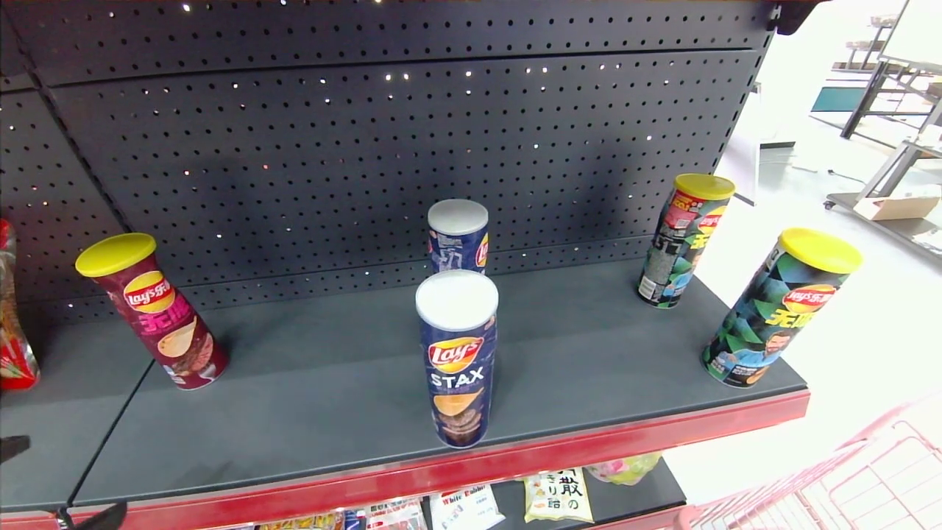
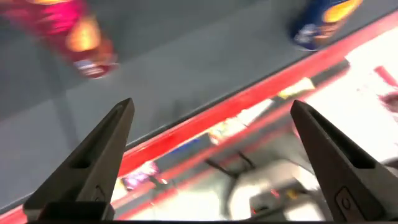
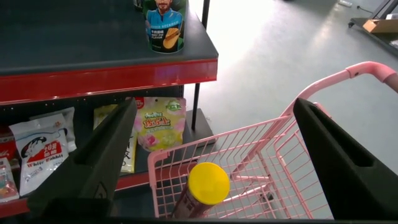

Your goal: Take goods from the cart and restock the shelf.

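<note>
Head view: we see the shelf (image 1: pixel 309 442), a grey deck with a red front lip, and a black pegboard (image 1: pixel 331 147) behind it. Five tall chip cans stand on the deck, well apart from each other. The maroon can (image 1: pixel 158 316), yellow lid, is at the left. The front blue can (image 1: pixel 457 368), white lid, is in the centre near the lip. The rear blue can (image 1: pixel 458 237) is straight behind it, close to the pegboard. The rear green can (image 1: pixel 684 243), yellow lid, is at the back right. The front green can (image 1: pixel 780 309), yellow lid, is at the deck's right front corner. A red bag (image 1: pixel 11 331) shows at the left edge on the neighbouring deck. Snack bags (image 1: pixel 556 495) lie on the lower level under the lip. The pink cart (image 1: pixel 846 486) is at lower right, beside the shelf's right end.

Left wrist view: the left gripper (image 2: pixel 212 104) has its fingers spread wide with nothing between them. It hangs over the shelf's red lip. Past it the maroon can and the front blue can show blurred on the deck.

Right wrist view: the right gripper (image 3: pixel 216 102) is spread wide too, and empty. It hangs above the pink cart. Inside the cart is one cart can (image 3: pixel 208 183) with a yellow lid, below the fingers and untouched. We cannot tell if it stands straight or leans. The front green can sits at the deck's corner. A pale green bag (image 3: pixel 158 121) and a white bag (image 3: pixel 40 149) are on the lower level, the green one just beside the cart
</note>
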Tool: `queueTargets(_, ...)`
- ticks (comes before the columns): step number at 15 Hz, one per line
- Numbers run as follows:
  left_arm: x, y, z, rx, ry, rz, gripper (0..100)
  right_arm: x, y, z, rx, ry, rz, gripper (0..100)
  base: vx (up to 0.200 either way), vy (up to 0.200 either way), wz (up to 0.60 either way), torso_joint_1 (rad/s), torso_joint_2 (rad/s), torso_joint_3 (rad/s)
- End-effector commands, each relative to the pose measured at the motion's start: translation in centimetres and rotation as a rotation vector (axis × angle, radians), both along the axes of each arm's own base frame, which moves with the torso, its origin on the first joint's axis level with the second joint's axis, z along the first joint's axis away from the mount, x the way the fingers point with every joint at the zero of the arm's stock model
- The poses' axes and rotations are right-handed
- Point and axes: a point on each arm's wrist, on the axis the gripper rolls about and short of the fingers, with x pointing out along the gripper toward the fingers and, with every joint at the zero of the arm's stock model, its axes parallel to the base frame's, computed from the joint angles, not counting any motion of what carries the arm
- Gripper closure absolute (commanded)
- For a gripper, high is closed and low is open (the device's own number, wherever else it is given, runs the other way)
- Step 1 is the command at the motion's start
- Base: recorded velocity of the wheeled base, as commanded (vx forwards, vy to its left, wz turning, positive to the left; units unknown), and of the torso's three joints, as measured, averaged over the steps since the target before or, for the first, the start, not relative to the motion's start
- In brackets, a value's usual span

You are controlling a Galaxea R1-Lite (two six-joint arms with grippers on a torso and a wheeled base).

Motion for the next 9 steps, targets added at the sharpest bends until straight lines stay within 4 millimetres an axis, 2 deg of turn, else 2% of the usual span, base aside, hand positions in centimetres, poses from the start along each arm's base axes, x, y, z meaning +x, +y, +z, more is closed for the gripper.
queueTargets(1,-3.11,2.07,-2.06,-0.018,-0.126,0.037,0,-0.02,0.00,0.00,0.000,-0.002,-0.001,0,0.000,0.000,0.00,0.000,0.00,0.000)
queueTargets(7,-2.19,1.54,-2.66,0.025,-0.161,0.033,0,0.08,0.00,0.02,0.001,0.010,-0.009,0,0.000,0.000,0.00,0.000,0.00,0.000)
queueTargets(9,-2.16,1.56,-2.66,0.048,-0.166,0.044,0,0.08,0.00,0.02,0.001,0.010,-0.008,0,-0.200,0.000,0.00,0.005,0.00,0.005)
